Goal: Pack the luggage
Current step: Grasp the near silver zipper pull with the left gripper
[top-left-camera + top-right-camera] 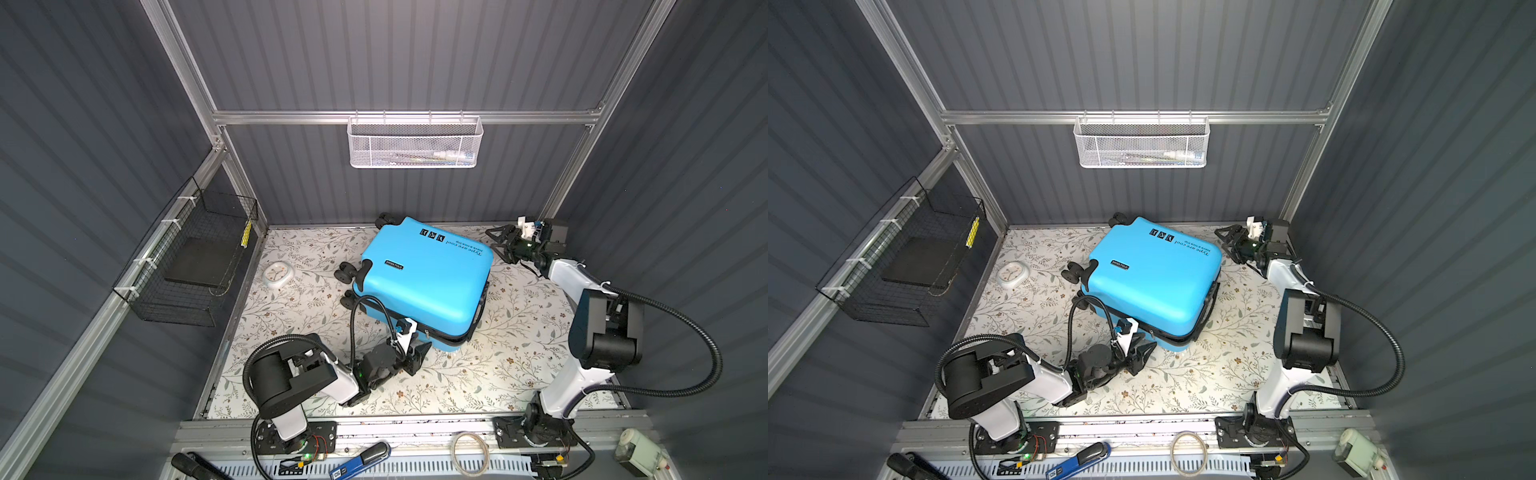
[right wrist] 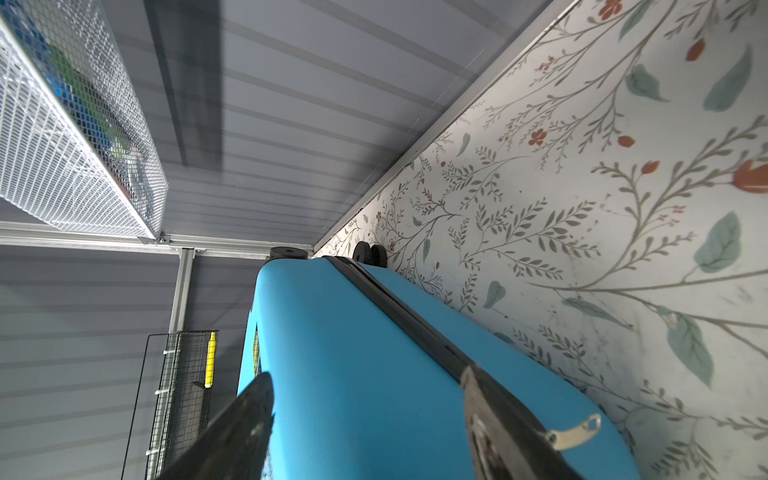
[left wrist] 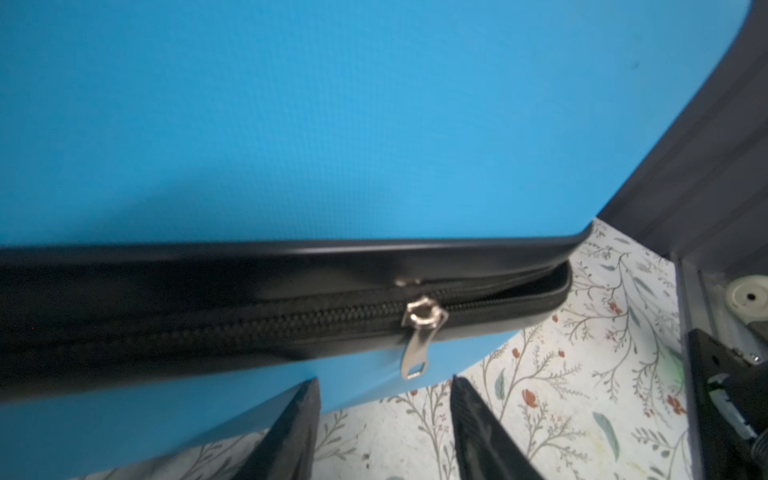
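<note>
Found the luggage (image 1: 428,282) lying flat on the floral tabletop (image 1: 498,374), lid down on base, wheels (image 1: 347,272) pointing toward a small white clock (image 1: 276,274). Not fully zipped: zipper (image 3: 249,330) meshed on one side of the slider (image 3: 424,311), gaping on the other, toward the luggage's rounded corner.

Located the left gripper (image 1: 419,353) low at the luggage's front edge, against the zipper band. Jaws part open, holding nothing. Silver pull tab (image 3: 413,353) hanging just beyond the fingertips (image 3: 299,415), in line with the gap but not between them.

Located the right gripper (image 1: 496,245) at the luggage's rear right-hand corner, jaws wide, clamped on nothing visible. Second pull tab (image 2: 575,432) lying just beside one finger (image 2: 490,419). Contact with the shell: cannot tell.

Judged step in hand: taking hold of the front tab to run the slider round the open stretch.

Hazards noted:
- Closing short of the tab, so pinching air or only its end, then slipping at first pull. Cause: thin, smooth, free-hanging metal and tips not around it.
- Slider jamming at the luggage's corner. Cause: gaping band, lid not pressed home, teeth out of line.
- Luggage sliding or turning under a sideways pull. Cause: smooth shell, no confirmed bracing at the rear corner.
- Fingertips scraping the tabletop. Cause: very low approach.
</note>
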`<action>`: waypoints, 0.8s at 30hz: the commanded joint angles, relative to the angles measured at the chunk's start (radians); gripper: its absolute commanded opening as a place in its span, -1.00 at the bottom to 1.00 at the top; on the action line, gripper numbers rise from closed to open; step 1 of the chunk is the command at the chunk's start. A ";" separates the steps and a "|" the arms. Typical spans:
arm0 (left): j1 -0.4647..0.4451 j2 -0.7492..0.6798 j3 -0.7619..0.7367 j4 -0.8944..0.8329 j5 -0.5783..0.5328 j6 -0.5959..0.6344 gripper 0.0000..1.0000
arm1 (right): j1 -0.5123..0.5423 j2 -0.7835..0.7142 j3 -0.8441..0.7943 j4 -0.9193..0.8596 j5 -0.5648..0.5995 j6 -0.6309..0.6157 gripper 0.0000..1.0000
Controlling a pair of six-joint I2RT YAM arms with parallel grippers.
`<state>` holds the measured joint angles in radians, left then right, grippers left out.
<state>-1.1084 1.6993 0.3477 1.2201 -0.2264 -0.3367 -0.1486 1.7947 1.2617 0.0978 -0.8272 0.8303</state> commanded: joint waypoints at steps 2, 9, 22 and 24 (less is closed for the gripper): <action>-0.011 0.009 -0.003 0.139 -0.027 -0.008 0.03 | 0.008 0.012 -0.004 -0.003 -0.020 -0.010 0.42; -0.011 0.050 0.014 0.182 -0.021 -0.013 -0.08 | 0.013 0.014 -0.003 -0.012 -0.015 -0.014 0.36; -0.011 0.106 0.050 0.228 -0.019 -0.030 -0.28 | 0.017 0.012 -0.005 -0.021 -0.015 -0.022 0.29; -0.012 0.122 0.053 0.250 -0.020 -0.038 -0.30 | 0.019 0.014 -0.004 -0.020 -0.015 -0.020 0.29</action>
<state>-1.1198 1.7962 0.3645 1.3937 -0.2321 -0.3634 -0.1364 1.7947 1.2617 0.0822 -0.8276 0.8257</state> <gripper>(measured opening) 0.351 0.644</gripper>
